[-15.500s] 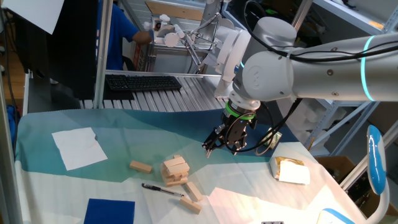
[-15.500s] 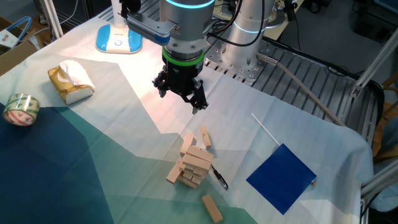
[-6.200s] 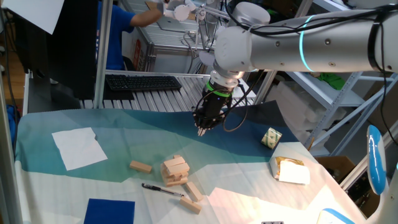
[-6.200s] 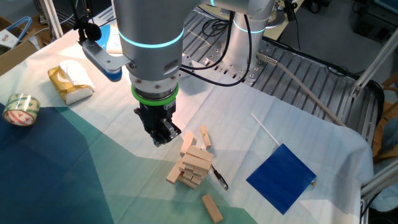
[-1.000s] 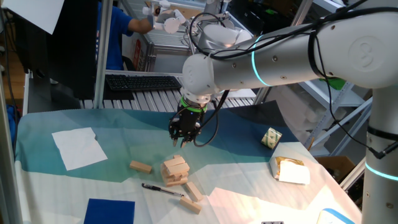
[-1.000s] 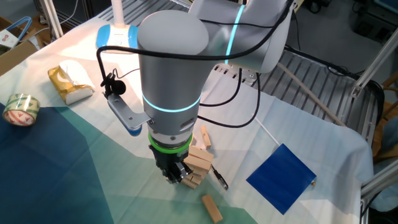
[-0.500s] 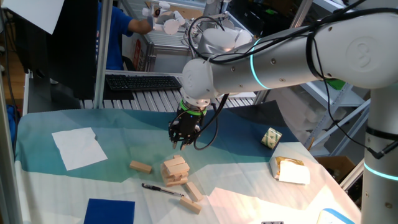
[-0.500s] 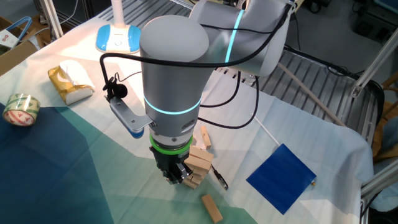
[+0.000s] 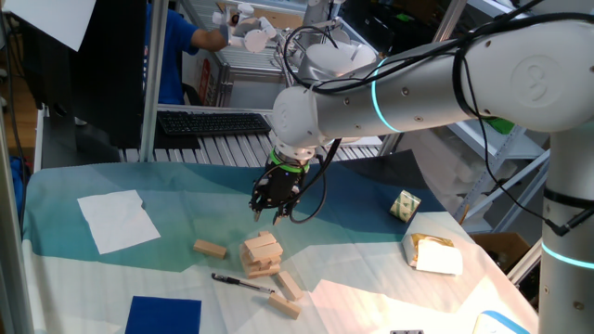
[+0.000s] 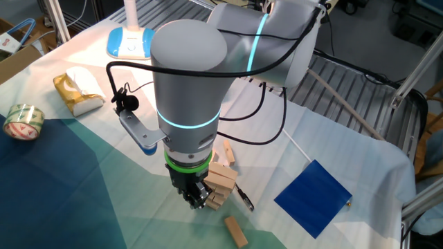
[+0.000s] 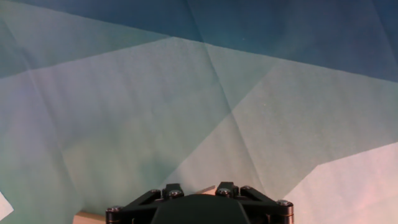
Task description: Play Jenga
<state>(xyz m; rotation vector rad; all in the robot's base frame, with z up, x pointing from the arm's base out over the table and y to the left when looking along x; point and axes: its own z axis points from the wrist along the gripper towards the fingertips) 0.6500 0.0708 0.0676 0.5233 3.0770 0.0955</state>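
The Jenga stack (image 9: 262, 252) is a short uneven pile of pale tan blocks on the teal cloth; it also shows in the other fixed view (image 10: 220, 178). Loose blocks lie to its left (image 9: 210, 249) and in front of it (image 9: 287, 284), (image 9: 285, 306), (image 10: 236, 232). My gripper (image 9: 266, 216) hangs just above and behind the stack's top with its fingers slightly apart and nothing in them. In the other fixed view the gripper (image 10: 194, 199) is low beside the stack's left side. The hand view shows mostly cloth, with a sliver of tan block (image 11: 205, 188) at the gripper body.
A black pen (image 9: 241, 281) lies in front of the stack. There are a white sheet (image 9: 119, 220), a blue pad (image 9: 162, 315), a brown-and-white packet (image 9: 434, 252), and a tape roll (image 10: 21, 121).
My gripper has moved much lower and closer to the stack since the earlier pictures. The blocks have not moved.
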